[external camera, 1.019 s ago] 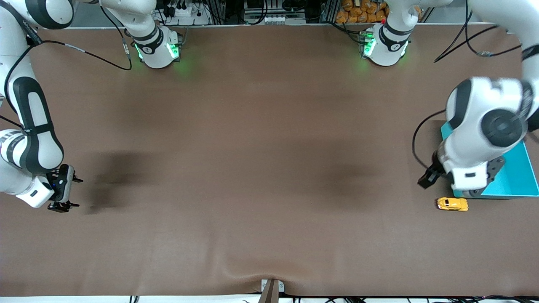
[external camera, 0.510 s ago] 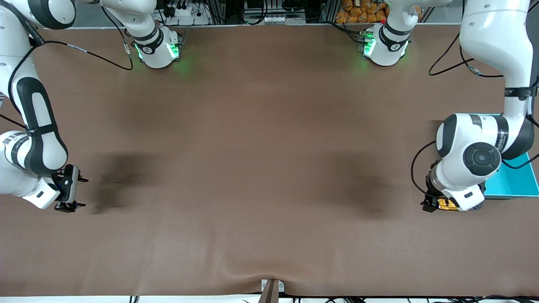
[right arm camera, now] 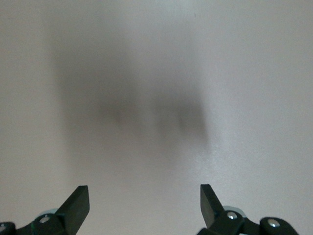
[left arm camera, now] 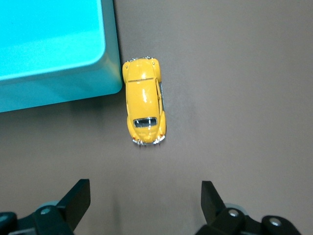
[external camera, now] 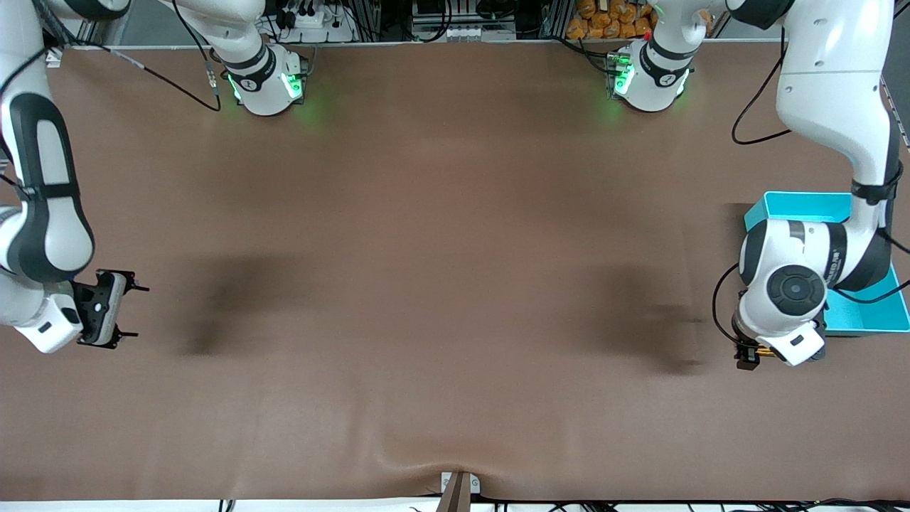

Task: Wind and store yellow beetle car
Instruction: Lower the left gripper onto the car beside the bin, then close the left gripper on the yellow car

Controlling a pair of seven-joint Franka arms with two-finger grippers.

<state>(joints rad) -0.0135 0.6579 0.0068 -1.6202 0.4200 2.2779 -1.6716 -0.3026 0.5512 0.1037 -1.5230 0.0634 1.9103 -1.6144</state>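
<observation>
- Yellow beetle car (left arm camera: 144, 102) sits on the brown table (external camera: 441, 284), just below the left gripper (left arm camera: 145, 208), which hangs over it with its fingers spread wide and nothing between them.
- From the left wrist view, the car lies out ahead of the two dark fingertips (left arm camera: 78, 198), roughly centred on the gap between them, and neither fingertip touches it.
- Its rounded body points lengthwise away from the gripper, with the dark window at the end closest to the fingers.
- One end of the car is right at the rounded corner of the turquoise bin (left arm camera: 54, 49); whether they touch cannot be told.
- In the front view only a sliver of the car (external camera: 764, 350) shows under the left gripper (external camera: 748, 354), at the left arm's end of the table, just beside the bin (external camera: 871, 313) and nearer to the front camera than it.
- The right gripper (external camera: 128, 309) waits over bare table at the right arm's end, well apart from the car, with its fingers (right arm camera: 78, 200) parted and holding nothing.
</observation>
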